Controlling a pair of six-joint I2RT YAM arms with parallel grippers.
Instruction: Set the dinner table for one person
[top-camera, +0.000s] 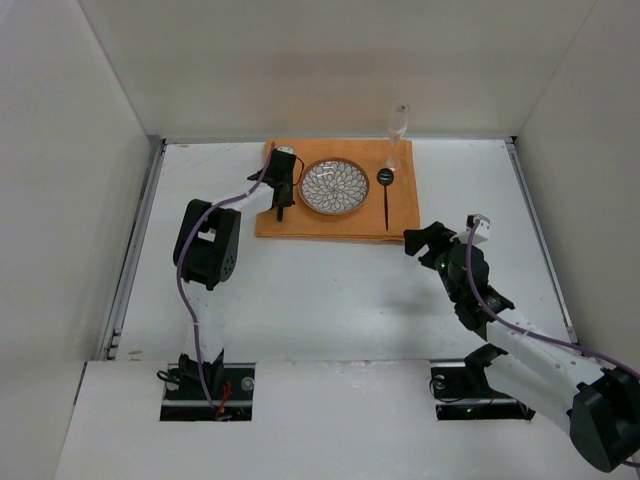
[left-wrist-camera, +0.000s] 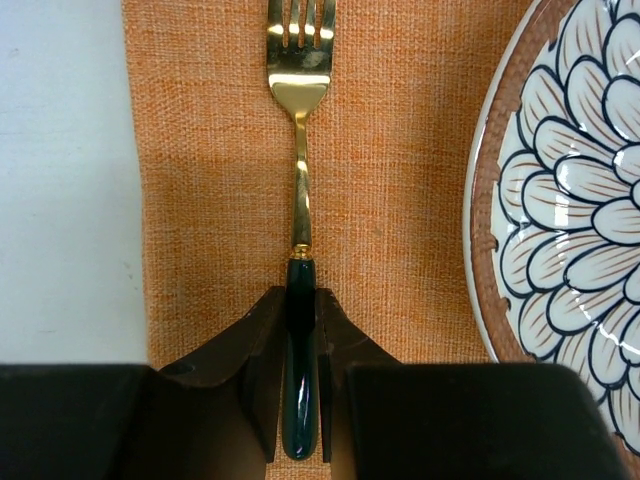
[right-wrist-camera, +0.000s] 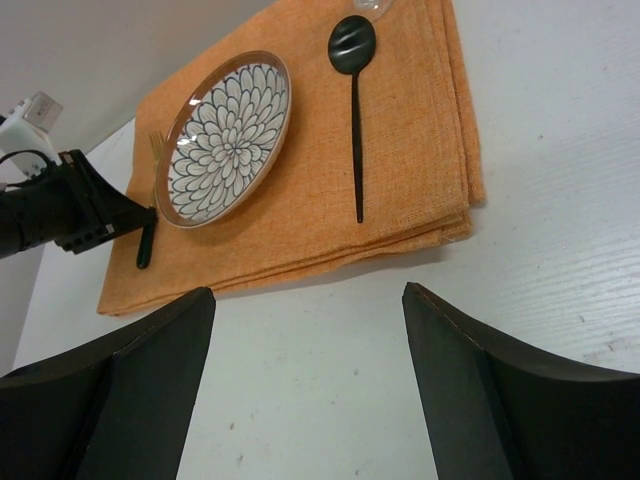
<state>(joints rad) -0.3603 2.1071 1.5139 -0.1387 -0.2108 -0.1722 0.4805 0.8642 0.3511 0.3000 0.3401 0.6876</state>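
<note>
Now the left gripper (left-wrist-camera: 300, 298) clamps the fork (left-wrist-camera: 300, 180) by its dark handle on the orange placemat (left-wrist-camera: 400, 200) beside the plate (left-wrist-camera: 560, 220), while the right gripper (right-wrist-camera: 308, 291) gapes empty over the white dinner table (top-camera: 330, 300), which bears the placemat near its far edge.

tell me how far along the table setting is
Done: orange placemat on the table, patterned plate centred on it, black spoon right of the plate, glass at the mat's far right corner. In hand: the left gripper is shut on the fork by its dark handle, left of the plate. Left: releasing the fork. The right gripper is open and empty.
</note>
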